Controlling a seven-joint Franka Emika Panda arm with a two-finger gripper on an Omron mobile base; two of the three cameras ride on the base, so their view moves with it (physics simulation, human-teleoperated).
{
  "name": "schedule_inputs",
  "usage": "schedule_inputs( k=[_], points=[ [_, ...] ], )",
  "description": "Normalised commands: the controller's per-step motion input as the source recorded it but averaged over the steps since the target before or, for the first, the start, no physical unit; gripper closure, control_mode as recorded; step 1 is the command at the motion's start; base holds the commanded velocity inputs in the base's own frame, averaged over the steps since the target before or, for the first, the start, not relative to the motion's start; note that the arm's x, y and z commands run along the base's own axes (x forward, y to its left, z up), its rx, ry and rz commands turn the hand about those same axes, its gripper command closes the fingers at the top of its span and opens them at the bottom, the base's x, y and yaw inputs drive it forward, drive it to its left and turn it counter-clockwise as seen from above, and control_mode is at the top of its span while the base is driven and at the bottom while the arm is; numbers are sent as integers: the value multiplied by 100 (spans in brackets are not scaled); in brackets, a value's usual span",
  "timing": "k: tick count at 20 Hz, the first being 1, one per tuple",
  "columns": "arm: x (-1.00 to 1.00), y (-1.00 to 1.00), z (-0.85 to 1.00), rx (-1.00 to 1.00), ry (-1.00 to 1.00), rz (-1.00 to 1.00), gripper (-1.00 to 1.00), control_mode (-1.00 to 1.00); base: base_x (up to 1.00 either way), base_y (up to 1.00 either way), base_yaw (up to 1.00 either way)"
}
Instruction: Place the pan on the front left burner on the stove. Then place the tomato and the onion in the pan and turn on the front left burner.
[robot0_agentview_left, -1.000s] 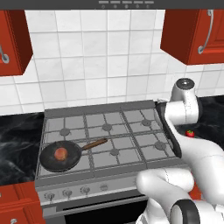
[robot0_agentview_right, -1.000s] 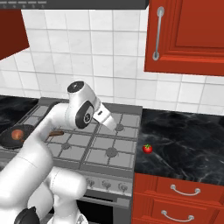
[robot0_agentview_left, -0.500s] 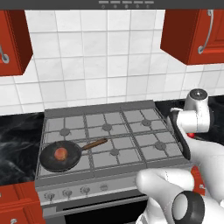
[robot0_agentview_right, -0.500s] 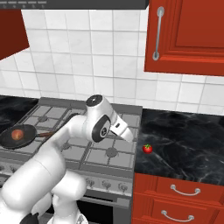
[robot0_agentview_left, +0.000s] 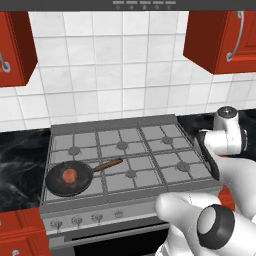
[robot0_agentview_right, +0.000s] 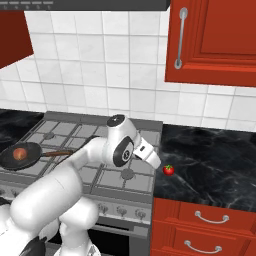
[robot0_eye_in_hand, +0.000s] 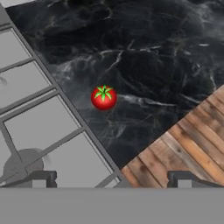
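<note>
Red and glossy, the tomato (robot0_eye_in_hand: 103, 97) lies on the black marble table (robot0_eye_in_hand: 148, 65), just beside the right edge of the stove (robot0_eye_in_hand: 39, 131) but not touching it. In the hand view it sits ahead of the end effector (robot0_eye_in_hand: 111, 180), above the middle between the two dark fingertips and a little toward the stove side, with bare table all around it. The end effector is fully open and holds nothing. Its fingertips (robot0_eye_in_hand: 40, 178) stand well apart, one over the stove grate and the other over the wooden floor (robot0_eye_in_hand: 188, 144) past the table's front edge.

From the right base view, the tomato (robot0_agentview_right: 169, 170) is near the white hand, to its right and lower. So I judge the coming move to be forward and down, with a small shift, until the tomato is between the fingertips. A round thing has no long axis, so the turn of the hand matters little.

The pan (robot0_agentview_left: 68, 178) is already on the front left burner, its wooden handle pointing to the right and back, and the onion (robot0_agentview_left: 70, 175) lies inside it. Only the tomato is missing from it.
</note>
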Motion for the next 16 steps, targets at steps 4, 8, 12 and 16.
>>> schedule_inputs(
  k=[4,8,12,16],
  points=[
    [4,0,-32,-1,2,0,-100,-100,0,0,0],
    [1,-17,-41,5,-3,11,-100,-100,0,0,0],
    [2,-30,-29,8,-1,14,-100,-100,0,0,0],
    [18,-2,-8,1,0,4,-100,-100,0,0,0]
  ],
)
